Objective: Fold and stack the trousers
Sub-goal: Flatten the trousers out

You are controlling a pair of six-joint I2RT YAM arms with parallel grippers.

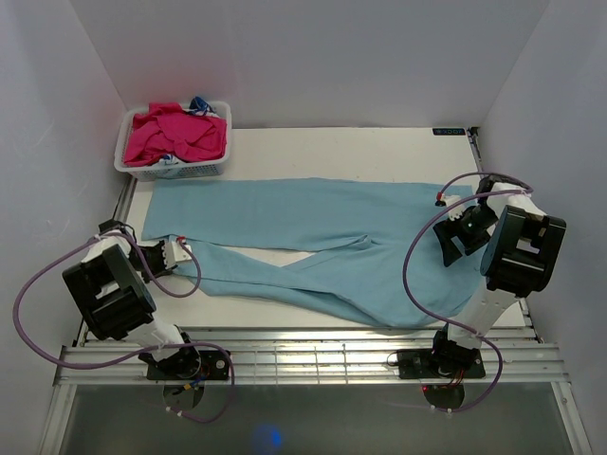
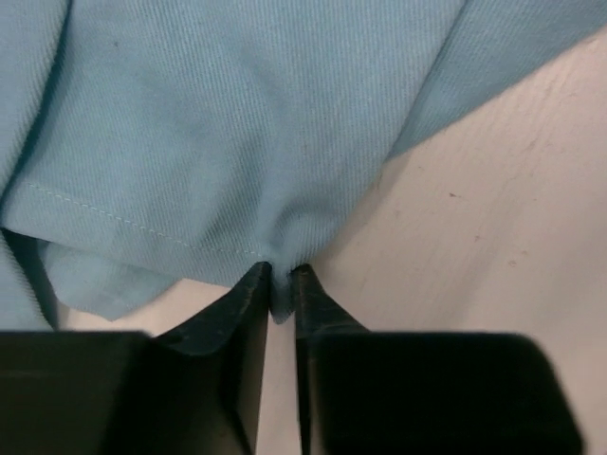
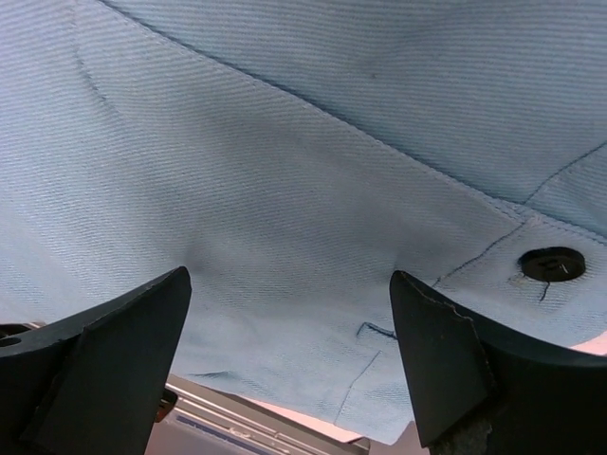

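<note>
The trousers point(image 1: 313, 213) sprawl across the table point(image 1: 332, 142), with the waist at the right and the legs running left. They look soft, light and limp, so I judge they will sag and drag. The hems and waistband are the best holds. My left gripper point(image 2: 280, 277) is pressed together, pinching the near leg's hem point(image 2: 123, 220). My right gripper point(image 3: 289, 284) hangs spread over the waistband, near its button point(image 3: 552, 263). I can read no writing.

Bright, even white light throughout; only soft shadows edge the trousers point(image 2: 237, 142).
</note>
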